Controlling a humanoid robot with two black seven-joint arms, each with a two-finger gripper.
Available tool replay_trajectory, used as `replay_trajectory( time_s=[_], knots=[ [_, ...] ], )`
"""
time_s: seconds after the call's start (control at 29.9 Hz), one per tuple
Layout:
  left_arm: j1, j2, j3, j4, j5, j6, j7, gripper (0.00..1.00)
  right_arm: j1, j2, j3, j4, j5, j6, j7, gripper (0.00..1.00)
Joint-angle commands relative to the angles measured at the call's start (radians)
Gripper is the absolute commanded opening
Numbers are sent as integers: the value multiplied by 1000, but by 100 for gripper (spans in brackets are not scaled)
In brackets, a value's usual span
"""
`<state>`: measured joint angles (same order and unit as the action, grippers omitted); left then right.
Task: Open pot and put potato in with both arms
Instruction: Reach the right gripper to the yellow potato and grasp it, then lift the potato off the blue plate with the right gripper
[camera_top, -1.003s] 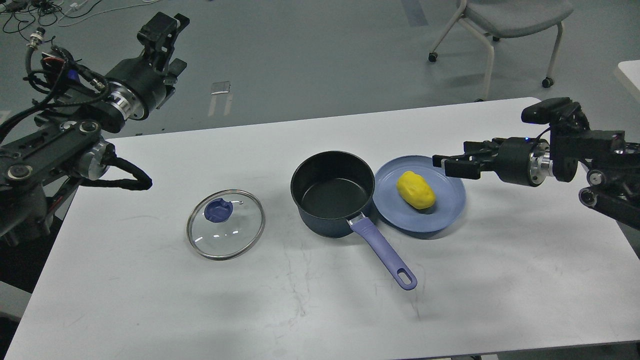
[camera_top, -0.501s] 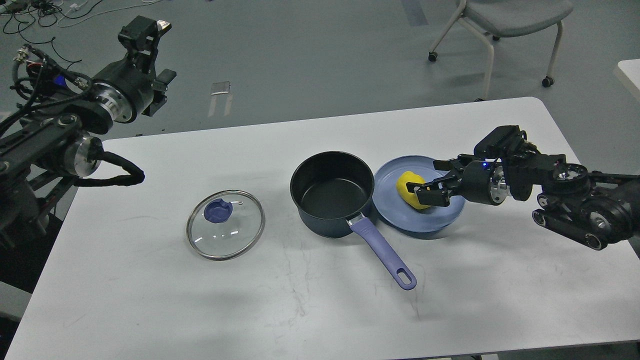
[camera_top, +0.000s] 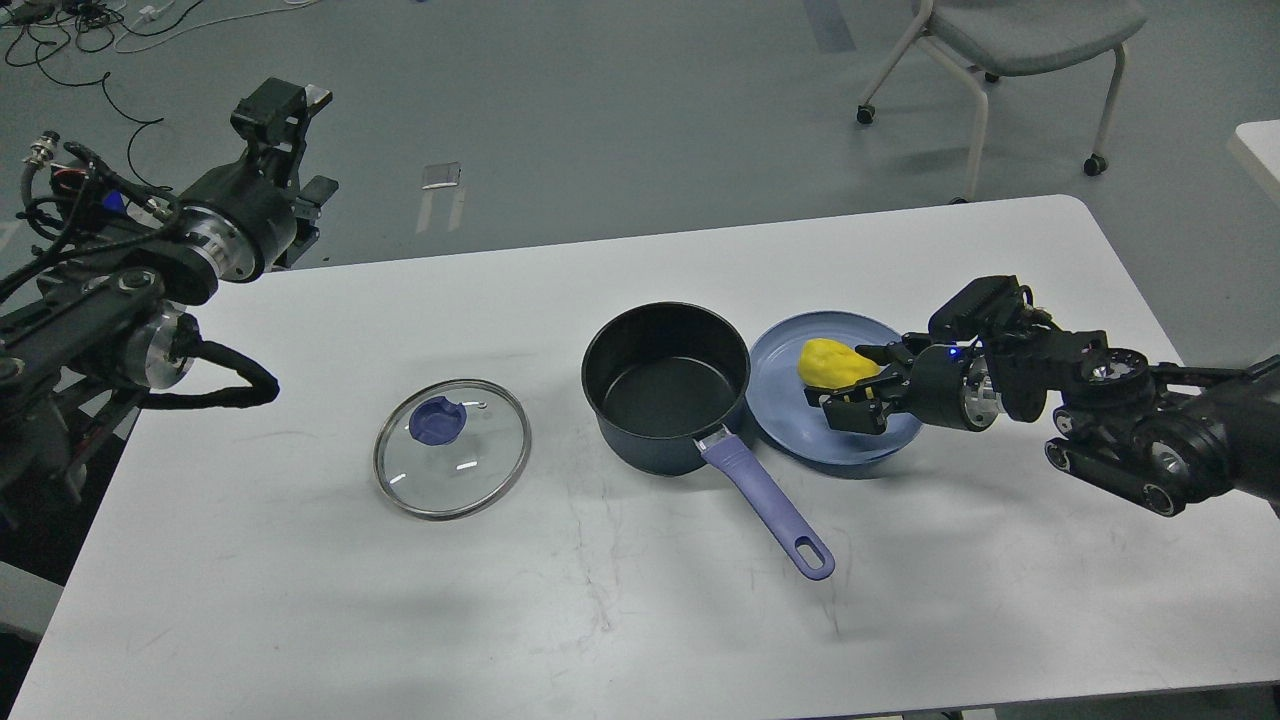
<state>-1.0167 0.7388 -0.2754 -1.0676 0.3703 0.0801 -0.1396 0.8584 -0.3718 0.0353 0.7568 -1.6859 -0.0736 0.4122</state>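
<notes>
The dark navy pot (camera_top: 665, 385) stands open in the middle of the table, its lavender handle (camera_top: 768, 505) pointing toward the front right. The yellow potato (camera_top: 835, 362) lies on the blue-grey plate (camera_top: 780, 365) just right of the pot. My right gripper (camera_top: 858, 392) reaches in low from the right, its fingers closed on the potato's near and right sides and hiding its lower part. My left gripper (camera_top: 275, 105) is raised beyond the table's far left corner, away from the pot; its fingers cannot be told apart.
The glass lid with a purple knob (camera_top: 452, 448) lies flat on the table left of the pot. A grey chair (camera_top: 1010, 40) stands on the floor behind the table's far right. Cables lie on the floor at the far left.
My right gripper swung in from above the plate's right edge, dropped low and closed around the potato. My left arm drew back to the left, away from the table.
</notes>
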Motion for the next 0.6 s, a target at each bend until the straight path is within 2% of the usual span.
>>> replay_trajectory(
  time_s=[0.0, 0.03, 0.07, 0.1, 0.27, 0.43, 0.57],
  knots=[
    [1, 5, -1, 0, 1, 0, -3, 98, -1, 16, 0, -10, 0, 0, 4, 78],
    [1, 7, -1, -2, 1, 0, -3, 98, -1, 16, -1, -10, 2, 0, 5, 67],
    [1, 7, -1, 0, 1, 0, -3, 98, -1, 16, -2, -10, 0, 0, 7, 64],
    [3, 7, -1, 0, 2, 0, -3, 98, 1, 16, -3, -10, 0, 0, 13, 56],
    [6, 4, -1, 0, 19, 1, -6, 98, 13, 14, -18, -14, 2, 0, 27, 41],
    [12, 1, 1, 0, 22, 1, -20, 98, 43, 5, 1, 7, 11, -9, 27, 39],
    [10, 2, 1, -2, 24, 1, -20, 98, 121, -19, 58, 82, 47, -29, 27, 39]
  ],
)
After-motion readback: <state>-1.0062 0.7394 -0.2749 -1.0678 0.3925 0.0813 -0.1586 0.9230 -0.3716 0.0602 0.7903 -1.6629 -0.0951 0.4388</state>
